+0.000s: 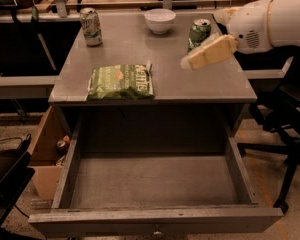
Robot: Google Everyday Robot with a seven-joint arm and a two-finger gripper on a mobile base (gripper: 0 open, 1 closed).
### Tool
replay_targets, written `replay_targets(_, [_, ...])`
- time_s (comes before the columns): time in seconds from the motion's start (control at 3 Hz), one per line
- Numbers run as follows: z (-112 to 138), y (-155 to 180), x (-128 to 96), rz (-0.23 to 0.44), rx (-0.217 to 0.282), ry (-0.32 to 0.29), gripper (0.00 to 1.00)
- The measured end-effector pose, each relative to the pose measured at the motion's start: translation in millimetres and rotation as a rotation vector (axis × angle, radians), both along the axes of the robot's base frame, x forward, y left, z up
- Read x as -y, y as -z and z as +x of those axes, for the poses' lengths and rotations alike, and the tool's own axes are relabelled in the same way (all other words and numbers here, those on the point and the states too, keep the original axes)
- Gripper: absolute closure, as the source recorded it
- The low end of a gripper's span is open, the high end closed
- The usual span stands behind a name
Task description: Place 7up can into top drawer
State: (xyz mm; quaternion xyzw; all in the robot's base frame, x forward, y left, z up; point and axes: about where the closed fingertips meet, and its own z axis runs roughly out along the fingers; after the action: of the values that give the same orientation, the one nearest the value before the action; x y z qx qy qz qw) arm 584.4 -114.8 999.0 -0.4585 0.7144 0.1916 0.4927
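Observation:
The 7up can (pixel 91 26), pale with light green print, stands upright at the table's far left corner. The top drawer (pixel 155 184) is pulled wide open at the front, with a bare grey bottom and a small knob (pixel 155 231) on its front panel. My gripper (pixel 206 55), a tan piece on a white arm, reaches in from the right. It hovers over the right side of the tabletop, just in front of a darker green can (pixel 199 31) and far from the 7up can. It holds nothing that I can see.
A white bowl (pixel 160 20) sits at the back middle of the table. A green chip bag (pixel 121 82) lies near the front edge. A cardboard box (pixel 44 151) stands on the floor to the left. A black office chair (pixel 290 129) stands to the right.

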Motion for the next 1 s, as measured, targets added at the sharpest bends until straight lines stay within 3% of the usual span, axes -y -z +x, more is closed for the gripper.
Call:
replay_targets(0.33, [16.7, -6.5, -52.3, 0.122, 0.060, 0.004, 0.00])
replay_targets(0.67, [23.5, 11.7, -54.0, 0.120, 0.058, 0.051, 0.00])
replay_targets(1.0, [24.3, 11.1, -58.0, 0.122, 0.065, 0.051, 0.00])
